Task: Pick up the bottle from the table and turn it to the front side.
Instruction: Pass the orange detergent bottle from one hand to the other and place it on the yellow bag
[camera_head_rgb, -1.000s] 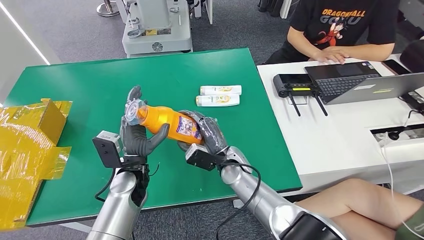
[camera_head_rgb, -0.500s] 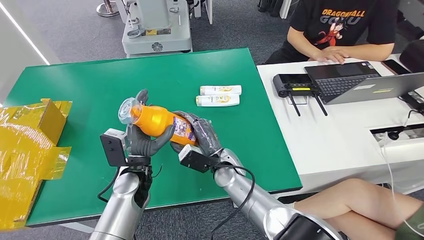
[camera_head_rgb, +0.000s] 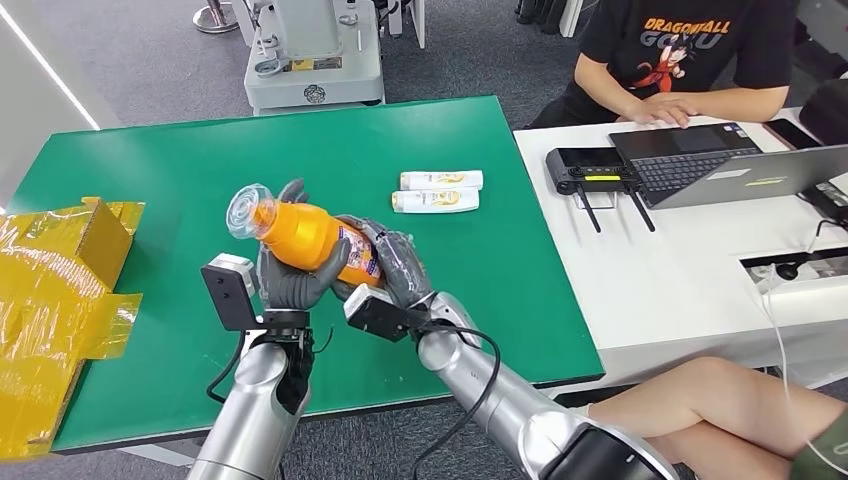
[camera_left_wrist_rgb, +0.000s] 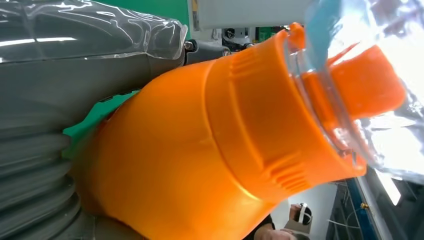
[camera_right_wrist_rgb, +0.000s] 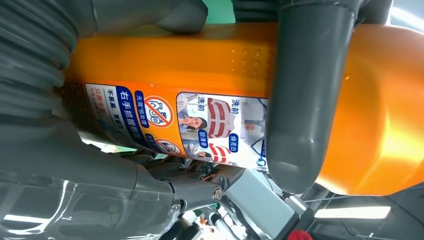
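While held above the green table (camera_head_rgb: 180, 170), orange bottle (camera_head_rgb: 305, 235) — tilted, clear-capped, gripped by left hand (camera_head_rgb: 290, 280), right hand (camera_head_rgb: 395, 265).

We are seeing an orange bottle (camera_head_rgb: 305, 237) with a clear cap (camera_head_rgb: 243, 208) over an orange nozzle, and a label (camera_right_wrist_rgb: 200, 125) showing blue, white and red panels with a red prohibition sign. Dark grey fingers of the left hand (camera_head_rgb: 292, 275) and right hand (camera_head_rgb: 395, 265) are showing against it. The table (camera_head_rgb: 180, 165) is showing bright green. At two o'clock from the bottle, two white tubes (camera_head_rgb: 438, 190) are showing yellow-green markings. At nine o'clock, yellow wrapping (camera_head_rgb: 50, 290) is glinting. A person's shirt (camera_head_rgb: 680, 45) is showing black with orange lettering.
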